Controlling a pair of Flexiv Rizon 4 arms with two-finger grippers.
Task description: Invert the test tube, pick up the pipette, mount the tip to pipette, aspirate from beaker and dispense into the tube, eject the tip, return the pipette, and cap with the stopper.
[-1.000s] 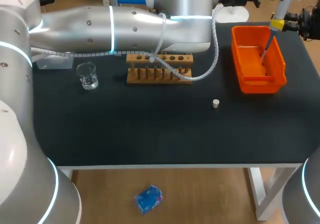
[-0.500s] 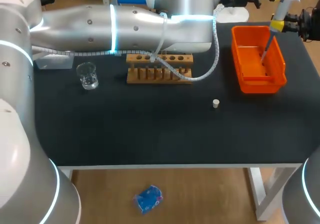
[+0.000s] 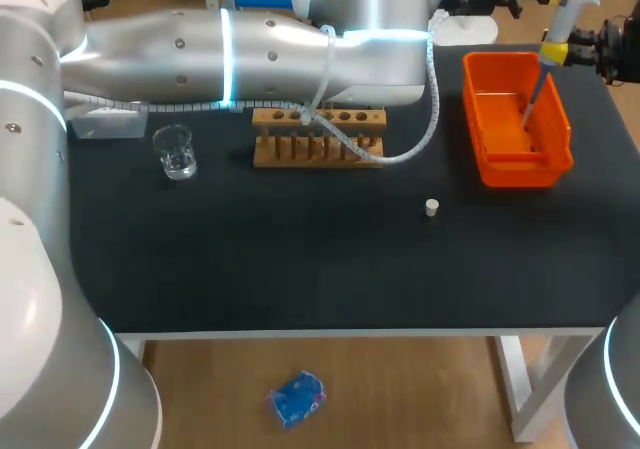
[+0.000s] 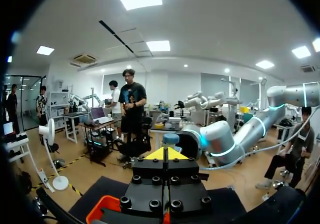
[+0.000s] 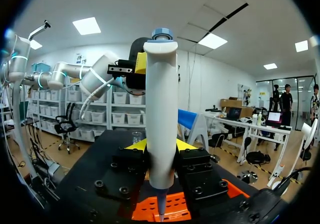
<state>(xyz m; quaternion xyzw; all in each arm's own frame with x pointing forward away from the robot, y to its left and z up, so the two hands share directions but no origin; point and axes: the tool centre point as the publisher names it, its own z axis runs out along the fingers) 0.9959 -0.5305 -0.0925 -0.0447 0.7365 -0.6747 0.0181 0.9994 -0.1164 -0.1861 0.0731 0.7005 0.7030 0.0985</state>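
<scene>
The right gripper (image 5: 161, 146) is clamped on a white cylindrical pipette with a blue cap (image 5: 161, 109), with 1 yellow tip on each side of its body. The pipette stands upright, its thin lower end pointing down into the orange plastic bin (image 5: 186, 207) under the fingers. The left gripper (image 4: 164, 154) has its 2 yellow tips pressed together with nothing between them. The pipette's cap shows just ahead of it.

Your black bench (image 3: 300, 269) carries a clear glass beaker (image 3: 176, 152) towards its left, with a wooden rack (image 3: 318, 138) just to the right of it. You'll find a small white stopper (image 3: 432, 207) lying alone nearer the front, and an orange tray (image 3: 518, 172) at the far right
</scene>
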